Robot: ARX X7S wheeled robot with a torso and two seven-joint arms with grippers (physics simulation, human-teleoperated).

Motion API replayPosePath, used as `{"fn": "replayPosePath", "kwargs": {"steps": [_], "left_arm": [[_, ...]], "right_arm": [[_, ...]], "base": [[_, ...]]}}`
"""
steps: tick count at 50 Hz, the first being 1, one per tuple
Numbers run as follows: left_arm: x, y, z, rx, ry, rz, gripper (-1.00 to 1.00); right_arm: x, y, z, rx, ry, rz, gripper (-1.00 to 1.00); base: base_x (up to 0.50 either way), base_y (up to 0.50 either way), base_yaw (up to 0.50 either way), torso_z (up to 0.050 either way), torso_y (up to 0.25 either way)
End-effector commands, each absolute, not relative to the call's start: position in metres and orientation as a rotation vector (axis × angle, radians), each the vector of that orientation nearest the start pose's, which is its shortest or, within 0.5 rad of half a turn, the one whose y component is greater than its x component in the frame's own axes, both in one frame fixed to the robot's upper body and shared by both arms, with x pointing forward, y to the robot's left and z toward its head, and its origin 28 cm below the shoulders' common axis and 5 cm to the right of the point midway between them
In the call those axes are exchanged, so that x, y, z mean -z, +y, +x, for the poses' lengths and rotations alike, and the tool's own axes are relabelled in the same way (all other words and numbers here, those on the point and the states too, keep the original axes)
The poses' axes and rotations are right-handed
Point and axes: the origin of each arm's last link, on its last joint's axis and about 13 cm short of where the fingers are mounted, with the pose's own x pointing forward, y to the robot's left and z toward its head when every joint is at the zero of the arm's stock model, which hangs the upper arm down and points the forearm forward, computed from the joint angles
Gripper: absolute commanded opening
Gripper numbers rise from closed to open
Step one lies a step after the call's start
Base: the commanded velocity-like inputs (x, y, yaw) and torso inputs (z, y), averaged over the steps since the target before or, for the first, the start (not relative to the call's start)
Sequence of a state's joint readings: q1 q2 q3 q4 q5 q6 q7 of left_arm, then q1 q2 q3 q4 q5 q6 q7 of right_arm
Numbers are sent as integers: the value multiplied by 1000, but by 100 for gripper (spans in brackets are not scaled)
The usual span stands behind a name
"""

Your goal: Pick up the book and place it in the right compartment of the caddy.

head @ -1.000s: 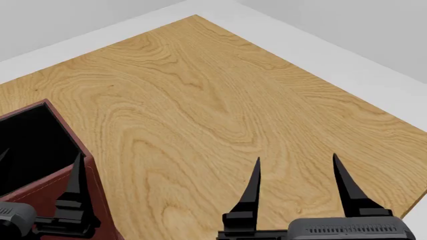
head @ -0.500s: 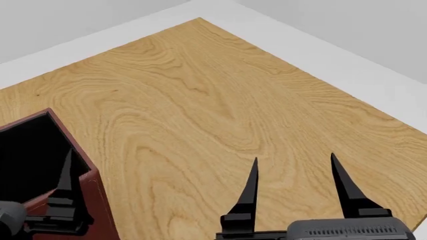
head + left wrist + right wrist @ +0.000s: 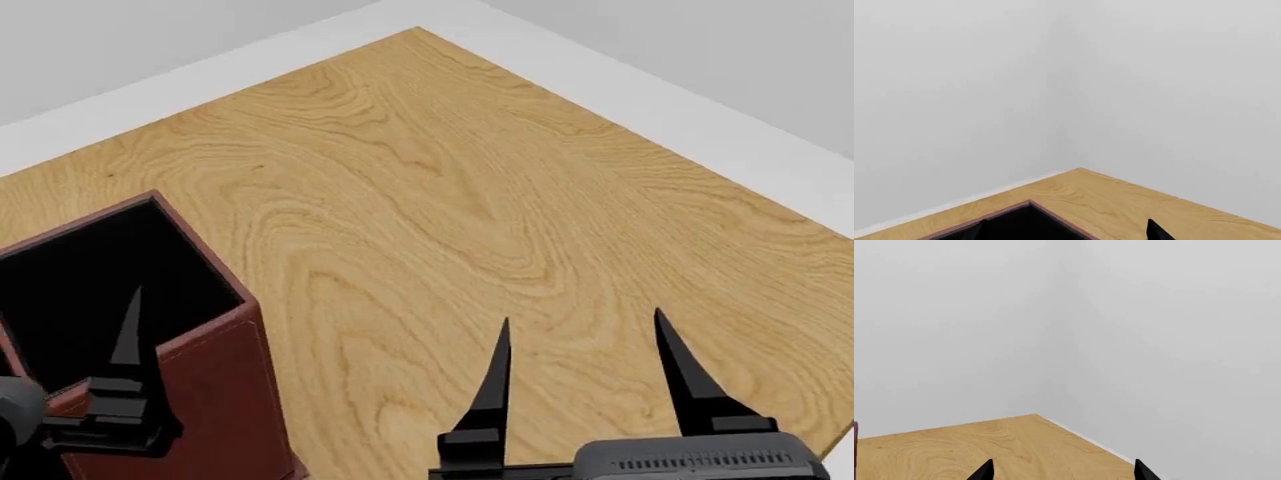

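Stitching runs pale along the front edge of the caddy [image 3: 200, 370], a dark red-brown box with black lining standing at the head view's lower left on the wooden desk [image 3: 441, 180]. The left gripper [image 3: 67, 350] hangs over its open compartment; both fingertips show, spread apart. The right gripper [image 3: 581, 345] hovers above bare wood, jaws spread. The left wrist view catches the caddy's corner [image 3: 1014, 222] against grey walls. The right wrist view shows spread fingertips [image 3: 984, 471] over the desk [image 3: 954, 447]. No view shows the book.

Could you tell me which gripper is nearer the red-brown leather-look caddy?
Left: the left gripper overlaps the red-brown leather-look caddy; the right gripper is apart over bare wooden table.
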State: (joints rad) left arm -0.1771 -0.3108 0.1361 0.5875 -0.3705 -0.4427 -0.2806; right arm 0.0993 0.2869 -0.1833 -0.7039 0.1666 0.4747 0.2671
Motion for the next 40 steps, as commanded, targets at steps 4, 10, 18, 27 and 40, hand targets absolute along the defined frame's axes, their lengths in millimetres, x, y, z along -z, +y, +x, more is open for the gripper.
{"fn": "replayPosePath", "kwargs": {"steps": [4,10,18,27,40], "left_arm": [[-201,222,209,88,-181,110,100],[-234,220,192,153,-139,144,100],[-281,223,165,255,-13,110,100],[-296,220,146,326,59,167,100],[-309,215,105,428,203,113,100]], "right_arm": [[-141,-101,198,-50,-261,-82,100],[-141,-101,198,-53,-244,-68,100],[-142,-102,197,-50,-247,-56,100],[-141,-101,197,-58,-250,-53,100],[-139,-99,199,-65,-244,-49,100]], "base": [[0,0,0,0,0],[0,0,0,0,0],[0,0,0,0,0],[0,0,0,0,0],[0,0,0,0,0]]}}
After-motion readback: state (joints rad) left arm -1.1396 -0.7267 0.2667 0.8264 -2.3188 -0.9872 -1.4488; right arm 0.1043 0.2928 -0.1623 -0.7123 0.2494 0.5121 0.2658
